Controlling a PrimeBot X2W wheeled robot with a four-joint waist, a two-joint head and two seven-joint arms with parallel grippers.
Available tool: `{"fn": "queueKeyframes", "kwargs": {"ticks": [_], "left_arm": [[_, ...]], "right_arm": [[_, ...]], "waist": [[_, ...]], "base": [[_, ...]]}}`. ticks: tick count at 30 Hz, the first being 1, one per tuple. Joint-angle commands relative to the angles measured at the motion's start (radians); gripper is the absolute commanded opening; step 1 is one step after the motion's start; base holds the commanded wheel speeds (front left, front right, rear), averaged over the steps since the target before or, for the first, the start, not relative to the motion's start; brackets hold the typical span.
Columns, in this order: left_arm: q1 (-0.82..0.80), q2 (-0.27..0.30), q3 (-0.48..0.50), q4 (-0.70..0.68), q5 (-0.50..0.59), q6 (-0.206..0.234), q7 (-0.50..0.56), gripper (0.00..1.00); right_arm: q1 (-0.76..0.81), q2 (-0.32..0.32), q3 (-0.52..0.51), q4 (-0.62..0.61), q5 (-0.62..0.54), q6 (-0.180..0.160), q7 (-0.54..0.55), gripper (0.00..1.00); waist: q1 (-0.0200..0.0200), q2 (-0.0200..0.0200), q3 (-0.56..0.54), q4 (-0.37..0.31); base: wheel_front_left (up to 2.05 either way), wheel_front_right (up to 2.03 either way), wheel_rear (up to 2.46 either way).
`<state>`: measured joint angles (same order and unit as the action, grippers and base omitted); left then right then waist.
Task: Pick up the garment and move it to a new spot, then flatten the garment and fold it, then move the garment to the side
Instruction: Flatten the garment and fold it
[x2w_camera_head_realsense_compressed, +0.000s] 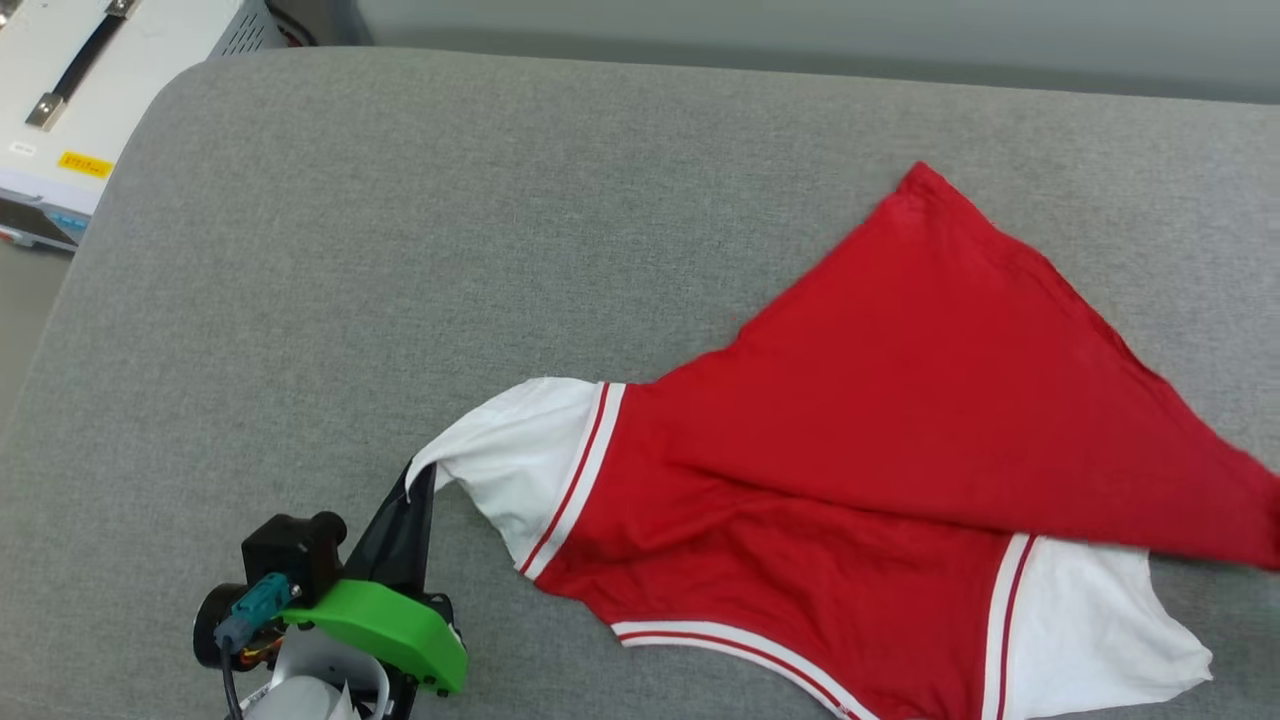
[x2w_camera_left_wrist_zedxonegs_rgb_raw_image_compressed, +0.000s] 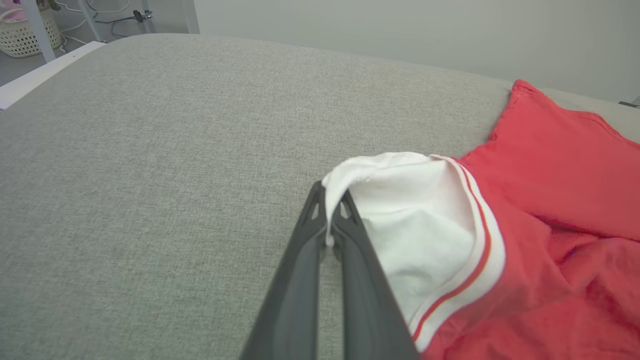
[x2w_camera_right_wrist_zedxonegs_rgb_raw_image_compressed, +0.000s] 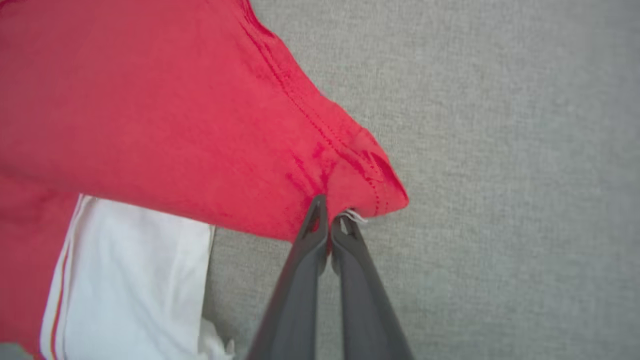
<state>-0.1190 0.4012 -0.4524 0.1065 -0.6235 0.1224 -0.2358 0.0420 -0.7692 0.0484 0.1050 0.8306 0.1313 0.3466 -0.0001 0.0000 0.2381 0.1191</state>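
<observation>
My left jaws are pinched shut on the edge of one white sleeve (x2w_camera_left_wrist_zedxonegs_rgb_raw_image_compressed: 415, 215) of the shirt (x2w_camera_head_realsense_compressed: 900, 400). My right jaws are closed tight on a red hem corner (x2w_camera_right_wrist_zedxonegs_rgb_raw_image_compressed: 370, 185). The shirt lies across the right half of the grey padded worktop (x2w_camera_head_realsense_compressed: 400, 250), its red body folded diagonally over itself, the other white sleeve (x2w_camera_head_realsense_compressed: 1090, 630) at the lower right.

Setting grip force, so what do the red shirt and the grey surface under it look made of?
The garment: probably soft knit jersey, matte; it drapes and puckers, with a stitched hem. The grey surface: seemingly woven upholstery cloth, matte; fine weave shows, corner rounded like padding.
</observation>
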Motion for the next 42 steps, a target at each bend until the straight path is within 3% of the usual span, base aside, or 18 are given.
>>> {"fn": "queueKeyframes", "kwargs": {"ticks": [1,9,13,14,15,16,24,30,37,42], "left_arm": [[0.019,0.009,0.003,-0.005,-0.012,0.008,0.003,0.00],[0.032,0.022,0.001,-0.016,-0.014,0.016,0.012,0.00],[0.030,0.024,-0.003,-0.017,-0.013,0.016,0.015,0.00],[0.030,0.025,-0.004,-0.016,-0.013,0.017,0.015,0.00],[0.031,0.026,-0.004,-0.015,-0.013,0.017,0.015,0.00],[0.032,0.026,-0.004,-0.015,-0.014,0.018,0.015,0.00],[0.020,0.026,-0.013,-0.023,-0.009,0.019,0.019,0.00],[-0.015,0.017,-0.022,-0.031,0.001,0.018,0.018,0.00],[-0.062,0.000,-0.035,-0.039,0.017,0.012,0.012,0.00],[-0.096,-0.017,-0.049,-0.049,0.031,0.006,0.006,0.00]], "right_arm": [[0.052,0.030,-0.031,-0.015,-0.012,-0.001,0.007,0.00],[0.265,0.226,-0.127,-0.032,-0.054,-0.001,0.101,0.00],[0.292,0.264,-0.131,-0.023,-0.068,-0.001,0.138,0.00],[0.289,0.269,-0.138,-0.027,-0.072,-0.001,0.134,0.07],[0.280,0.272,-0.151,-0.039,-0.079,-0.001,0.121,0.44],[0.272,0.273,-0.163,-0.046,-0.084,-0.001,0.110,1.00],[0.153,0.194,-0.231,-0.200,-0.157,-0.001,0.048,1.00],[-0.040,0.105,-0.198,-0.322,-0.178,-0.001,0.079,1.00],[-0.333,-0.005,0.024,-0.292,-0.223,-0.001,0.218,1.00],[-0.554,-0.025,0.203,-0.189,-0.195,-0.001,0.346,1.00]], "waist": [[0.0001,0.0000,-0.032,-0.030],[0.0001,0.0000,-0.044,-0.039],[0.0001,0.0000,-0.046,-0.038],[0.0001,0.0000,-0.048,-0.039],[0.0001,0.0000,-0.051,-0.041],[0.0001,0.0000,-0.052,-0.042],[0.0001,0.0000,-0.047,-0.029],[0.0001,0.0000,-0.013,0.000],[0.0001,0.0000,0.039,0.046],[0.0001,0.0000,0.088,0.086]], "base": [[0.00,0.00,0.00],[0.00,0.00,0.00],[0.00,0.00,0.00],[0.00,0.00,0.00],[0.00,0.00,0.00],[0.00,0.00,0.00],[0.00,0.00,0.00],[0.00,0.00,0.00],[0.00,0.00,0.00],[0.00,0.00,0.00]]}}
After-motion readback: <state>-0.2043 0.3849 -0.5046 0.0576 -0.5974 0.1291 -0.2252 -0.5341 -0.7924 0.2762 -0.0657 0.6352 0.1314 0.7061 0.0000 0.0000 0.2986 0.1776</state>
